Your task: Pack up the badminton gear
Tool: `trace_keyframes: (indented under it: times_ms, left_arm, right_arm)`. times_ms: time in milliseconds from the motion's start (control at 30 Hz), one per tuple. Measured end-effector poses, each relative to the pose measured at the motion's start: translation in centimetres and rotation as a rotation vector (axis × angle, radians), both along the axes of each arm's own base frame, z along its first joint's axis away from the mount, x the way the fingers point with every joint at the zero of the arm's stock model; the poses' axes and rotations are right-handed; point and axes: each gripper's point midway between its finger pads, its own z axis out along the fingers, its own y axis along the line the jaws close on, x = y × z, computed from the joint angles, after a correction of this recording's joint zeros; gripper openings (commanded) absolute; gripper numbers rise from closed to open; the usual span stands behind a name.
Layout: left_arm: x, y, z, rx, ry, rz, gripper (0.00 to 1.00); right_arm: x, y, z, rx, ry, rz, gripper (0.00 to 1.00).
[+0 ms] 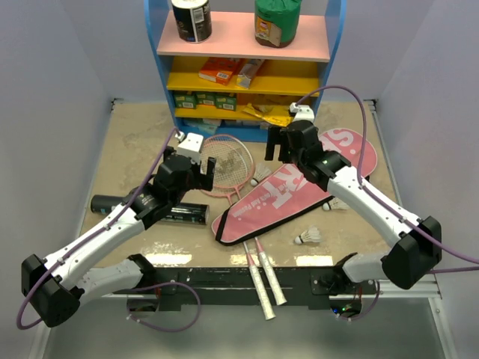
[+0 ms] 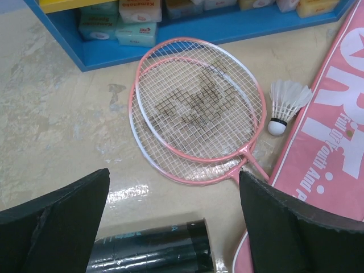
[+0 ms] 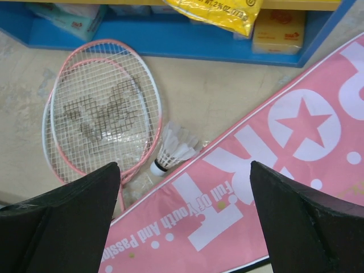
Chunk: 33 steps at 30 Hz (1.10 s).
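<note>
Geometry check, packing not yet begun. Two pink-framed rackets with white handles point(image 1: 224, 166) lie stacked on the beige mottled tabletop point(image 1: 131, 146). Their heads point toward the blue-and-yellow shelf unit point(image 1: 159, 75), and the long axis runs diagonally from far left to near right. The shafts pass under the large pink racket-shaped bag with white lettering point(image 1: 299, 187). The handles stick out beyond its near edge and overhang the table edge between the two arm bases.

State, left gripper point(image 1: 198, 176): fingers spread as wide as they go, nothing between them. It hovers over the near rim of the racket heads. In the left wrist view the heads lie ahead of the fingers, toward the shelf, and the throat sits just ahead of the finger on that view's right. The long black tube point(image 1: 183, 215) lies crosswise beneath this arm, on the near side of the fingers.

State, right gripper point(image 1: 288, 148): equally wide and empty, above the bag's lettering. One small white feathered shuttlecock point(image 3: 173, 149) rests between the racket heads and the bag edge. A second shuttlecock point(image 1: 308, 237) lies near the bag's near edge.

Judgement: the left arm is nearer the heads and tube, the right arm nearer the bag. The bag pins the shafts, so it probably has to be dealt with first. Whether its opening is unzipped I cannot tell, as the seam is too small to read.
</note>
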Motion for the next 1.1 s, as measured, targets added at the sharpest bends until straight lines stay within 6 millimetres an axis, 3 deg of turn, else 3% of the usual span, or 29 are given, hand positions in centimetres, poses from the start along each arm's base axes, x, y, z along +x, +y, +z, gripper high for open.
trace_keyframes:
  times_ms: [500,600,700,800,933,1000,1100]
  left_arm:
    - [0.8,-0.7,-0.8,0.032,0.044,0.003,1.0]
    - [2.0,0.3,-0.3,0.033,0.058,0.042,0.99]
    - [3.9,3.0,-0.4,0.013,0.085,0.118,0.98]
    - [5.1,5.8,-1.5,-0.021,0.136,0.179,0.98]
    - [6.4,7.6,-4.1,-0.109,0.238,0.187,0.99]
    - [6.5,8.0,-5.7,-0.15,0.284,0.179,1.0]
    - [5.6,6.9,-7.3,-0.195,0.341,0.121,1.0]
  right_arm:
    - [-1.0,-0.8,-0.7,-0.033,0.041,-0.005,0.99]
    - [-1.4,-1.0,0.0,-0.025,0.03,0.004,0.99]
    - [-1.9,-0.9,1.0,-0.002,0.009,0.018,0.99]
    - [-2.3,-0.7,1.1,0.015,0.008,0.041,0.99]
    - [-2.6,0.0,-0.2,0.019,0.046,0.076,0.99]
    - [-2.8,0.2,-0.8,0.018,0.066,0.089,0.99]
    - [-3.1,0.5,-1.4,0.02,0.087,0.108,0.99]
